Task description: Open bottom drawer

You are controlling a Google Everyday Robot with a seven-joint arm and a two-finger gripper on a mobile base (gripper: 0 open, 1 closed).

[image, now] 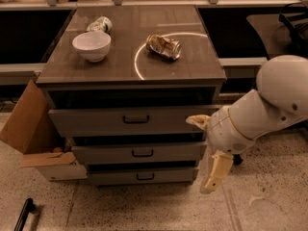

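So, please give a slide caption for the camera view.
Gripper hovers open beside the bottom drawer, its handle untouched.

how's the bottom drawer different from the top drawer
The bottom drawer has the shortest, narrowest front; the top drawer has the tallest, widest. The bottom drawer sits just above the floor; the top drawer sits right under the cabinet top. Both are grey-brown with a small dark bar handle at centre. The pincer hangs open by their right ends, touching neither handle.

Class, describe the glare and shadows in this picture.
Camera view: a bright ring of glare on the cabinet top curves round the crushed can; deep shadow sits above each drawer, including the bottom drawer; the hand hangs well lit, right of the drawers.
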